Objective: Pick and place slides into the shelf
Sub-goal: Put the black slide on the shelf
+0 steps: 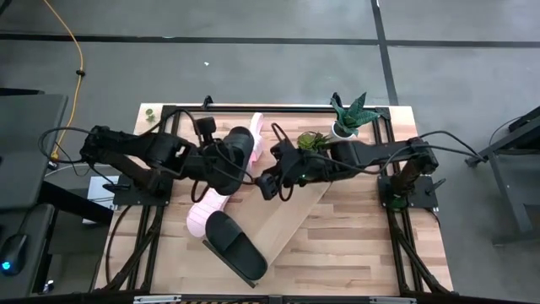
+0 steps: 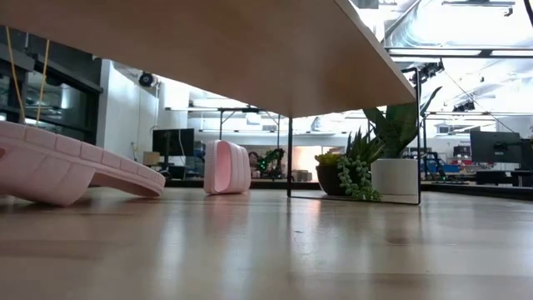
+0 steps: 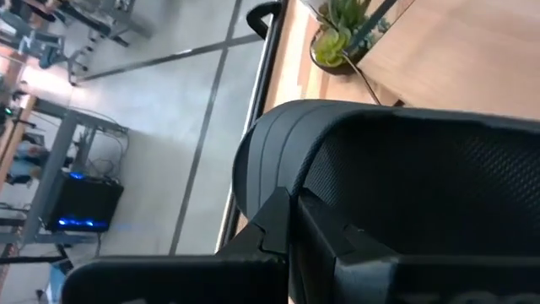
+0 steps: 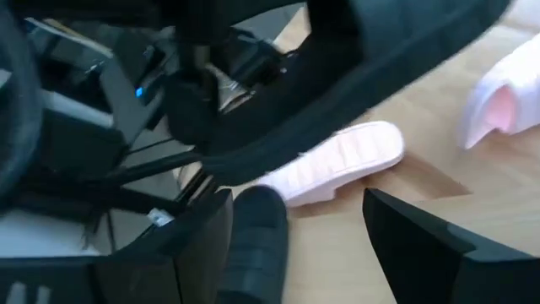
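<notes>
My left gripper [image 1: 226, 165] is shut on a black slide [image 1: 241, 145], held in the air over the table's far middle. My right gripper [image 1: 266, 184] hangs just to its right, open [image 4: 295, 207], touching nothing. One pink slide [image 1: 257, 135] stands on its edge near the far side. Another pink slide [image 1: 205, 213] lies sole-up on the table, beside a second black slide [image 1: 237, 245] lying near the front. The light-wood shelf [image 1: 299, 211] slants across the table's middle; in the low view its board [image 2: 250, 50] looms overhead. My left gripper holds the black slide at the edge of its wide strap [image 3: 291, 181], where the ribbed outer face meets the textured inner side. The fingers [image 3: 278, 232] come slanting down from the table's left. The slide is lifted clear of the table; the gripper's body hides the pads.
Two potted plants [image 1: 350, 114] [image 1: 312, 139] stand at the far right, close to my right arm. The black frame rails [image 1: 278, 108] run along the table's edges. Bare tabletop lies at the front right [image 1: 371, 253].
</notes>
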